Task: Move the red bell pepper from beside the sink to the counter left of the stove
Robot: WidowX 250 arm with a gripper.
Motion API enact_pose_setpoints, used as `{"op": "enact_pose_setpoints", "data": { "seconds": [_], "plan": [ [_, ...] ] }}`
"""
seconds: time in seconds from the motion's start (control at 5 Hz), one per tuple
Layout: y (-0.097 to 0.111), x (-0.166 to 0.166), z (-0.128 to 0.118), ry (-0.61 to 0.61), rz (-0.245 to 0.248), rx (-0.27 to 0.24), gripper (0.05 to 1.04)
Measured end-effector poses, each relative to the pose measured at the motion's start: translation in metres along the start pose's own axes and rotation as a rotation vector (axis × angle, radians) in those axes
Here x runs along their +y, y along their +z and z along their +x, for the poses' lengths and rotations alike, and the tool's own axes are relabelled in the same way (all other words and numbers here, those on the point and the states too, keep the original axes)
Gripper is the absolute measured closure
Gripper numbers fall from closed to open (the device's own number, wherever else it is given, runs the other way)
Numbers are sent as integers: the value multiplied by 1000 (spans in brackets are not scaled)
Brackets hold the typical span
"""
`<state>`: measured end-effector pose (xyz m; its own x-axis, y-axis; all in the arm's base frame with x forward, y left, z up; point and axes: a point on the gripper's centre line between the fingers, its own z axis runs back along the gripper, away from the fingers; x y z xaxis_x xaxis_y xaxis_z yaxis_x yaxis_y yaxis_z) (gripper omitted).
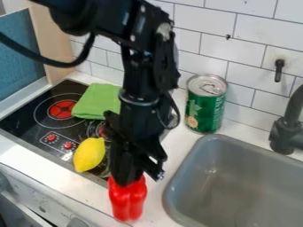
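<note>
Low down, black end effector [129,179] is grasping a red pepper [128,200], hiding its top, jaw opening remaining hard to judge.

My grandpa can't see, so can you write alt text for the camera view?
A black end effector is at the top of a red pepper beside a sink. A lemon and green cloth lie on the stove; a green can stands by the wall.

I can't read any words or numbers from here. On the front of the green can [205,106], I see a pale, pointy shape [194,108] and a round tan spot [191,122] under it. I can't tell what they say or mean.
</note>
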<state>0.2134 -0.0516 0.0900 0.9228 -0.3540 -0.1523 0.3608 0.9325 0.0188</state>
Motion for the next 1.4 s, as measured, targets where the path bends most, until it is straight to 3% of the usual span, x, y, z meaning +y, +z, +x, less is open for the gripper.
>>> {"op": "enact_pose_setpoints", "data": {
  "seconds": [0.4,0.8,1.0,1.2,1.4],
  "plan": [
    [58,37,-8,71,82,-162,978],
    [67,123,-42,291,93,-285,978],
    [55,165,-72,401,70,-295,978],
    [32,202,-86,508,41,-233,978],
    [25,222,-94,558,39,-204,978]
  ]
}}
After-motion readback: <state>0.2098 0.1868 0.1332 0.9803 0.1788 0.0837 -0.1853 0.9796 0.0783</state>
